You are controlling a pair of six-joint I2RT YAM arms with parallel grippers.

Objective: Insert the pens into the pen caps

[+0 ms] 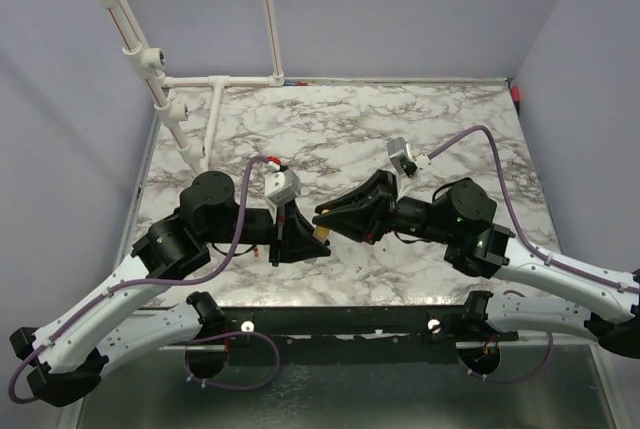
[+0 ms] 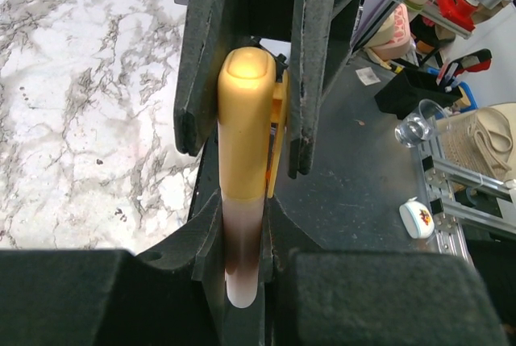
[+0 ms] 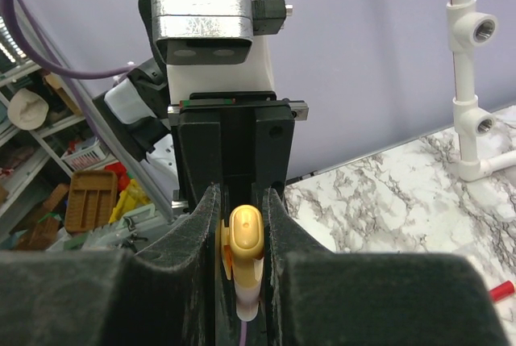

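Above the middle of the marble table [image 1: 350,119], the left gripper [image 2: 242,217] is clamped on a pale pen [image 2: 242,269]. The right gripper [image 3: 242,201] faces it nose to nose and pinches the yellow cap [image 2: 246,120] seated on that pen's end. Both sets of black fingers crowd the joint and hide most of it from above. A white pipe frame [image 1: 215,84] stands at far left, purple cables [image 1: 481,128] loop over the arms, and a small red piece [image 3: 501,288] lies well apart.
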